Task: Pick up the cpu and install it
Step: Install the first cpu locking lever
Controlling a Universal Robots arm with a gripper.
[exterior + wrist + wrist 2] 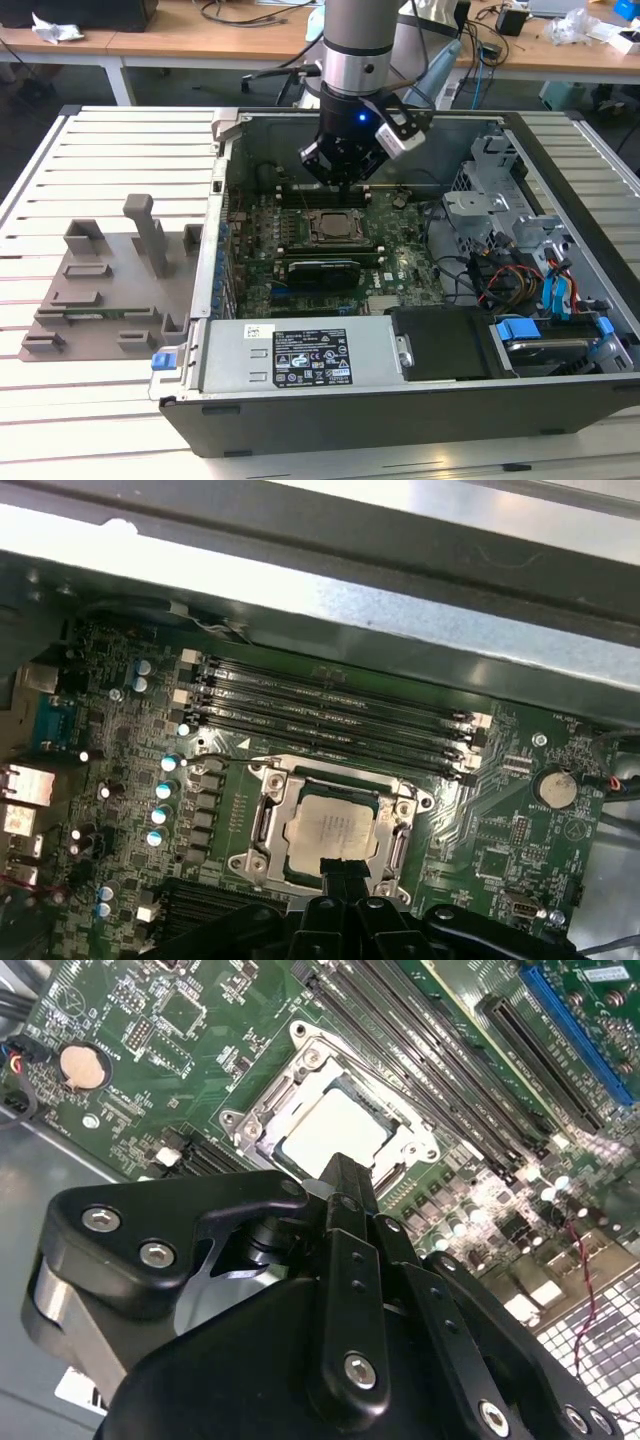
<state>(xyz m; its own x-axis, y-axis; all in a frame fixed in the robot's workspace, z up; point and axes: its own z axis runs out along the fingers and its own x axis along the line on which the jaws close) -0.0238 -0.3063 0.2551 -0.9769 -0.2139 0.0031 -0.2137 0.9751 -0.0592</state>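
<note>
The cpu [332,830] lies flat in the socket [265,825], silver top up, its edges square with the metal frame around it. No corner looks lifted in either wrist view. The socket sits mid-board [500,850], just beside the row of memory slots [330,715], inside the open case [400,420].

The gripper [340,870] hangs right over the chip's near edge. Its fingers [345,1175] look pressed together into one narrow tip and hold nothing. Whether that tip touches the chip I cannot tell.

Judged from this, the chip is placed and the work in hand is seating it. To do that well, any push should be straight down and light, on the middle of the metal top, not on an edge, so the chip cannot tip or slide on the contacts below. The tip should stay off the frame and off the small parts beside it. The chip should sit level inside the frame on all four sides. Whether the frame's latch is closed is not clear.
</note>
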